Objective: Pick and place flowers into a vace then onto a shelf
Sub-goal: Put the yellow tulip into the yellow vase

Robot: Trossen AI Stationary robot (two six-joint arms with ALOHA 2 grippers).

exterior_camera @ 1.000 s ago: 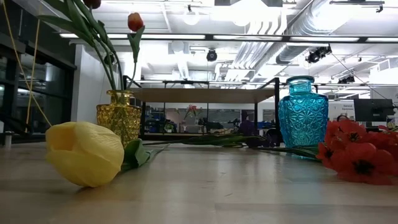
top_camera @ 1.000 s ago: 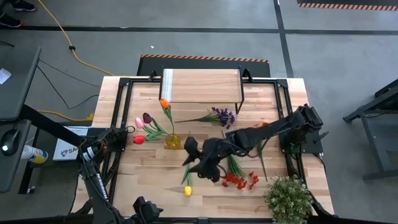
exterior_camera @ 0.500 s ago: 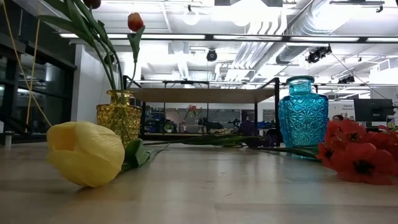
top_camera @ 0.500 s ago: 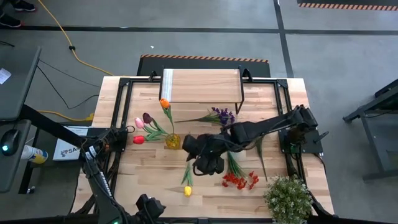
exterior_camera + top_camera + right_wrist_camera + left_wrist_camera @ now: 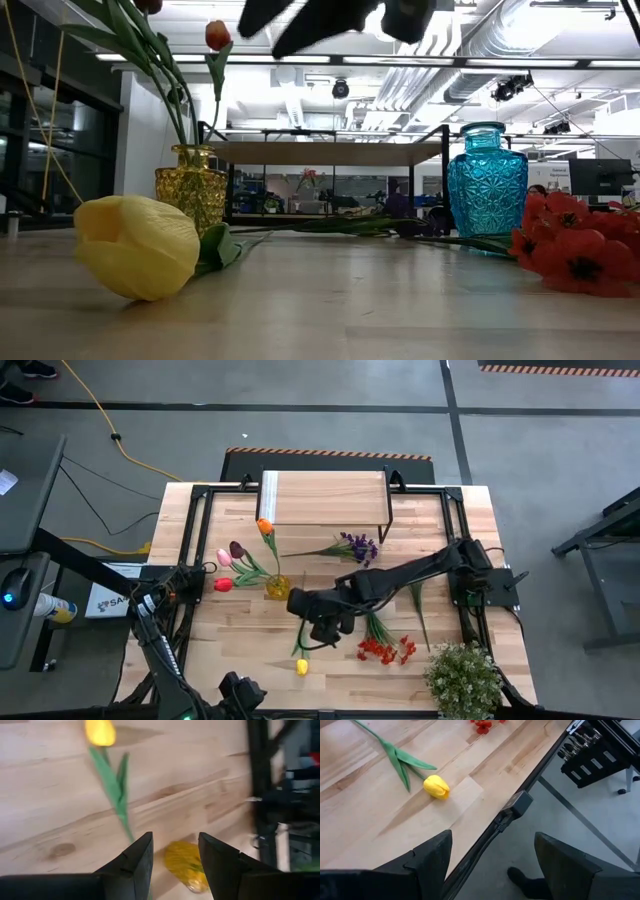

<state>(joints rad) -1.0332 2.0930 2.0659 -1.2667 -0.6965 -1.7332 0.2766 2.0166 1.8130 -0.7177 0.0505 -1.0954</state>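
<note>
Right gripper (image 5: 312, 622) above the middle of the counter (image 5: 200, 650), fingers (image 5: 132, 865) spread apart and holding nothing, poised over the green stem of the yellow tulip (image 5: 301, 666). Likely lined up that way to pinch the stem rather than the soft bloom, since a stem grip keeps the head free for dropping into a vase. Tulip lying flat near the counter's front edge, bloom toward the front, stem running back toward the yellow vase (image 5: 277, 588).

Yellow vase already stocked with orange, pink, dark and red tulips (image 5: 238, 556), leaning out to the left; just beside the gripper, so liable to be knocked on a careless lift. Blue vase (image 5: 486, 192) visible only in the low view, hidden under the right arm from above. Red sprays (image 5: 385, 649) close on the right, purple spray (image 5: 356, 546) farther back, near the shelf (image 5: 325, 498), which carries nothing yet. Potted plant (image 5: 463, 678) at the front right corner, well clear.

Left gripper (image 5: 490, 865) parked off the front edge, fingers open, empty.
</note>
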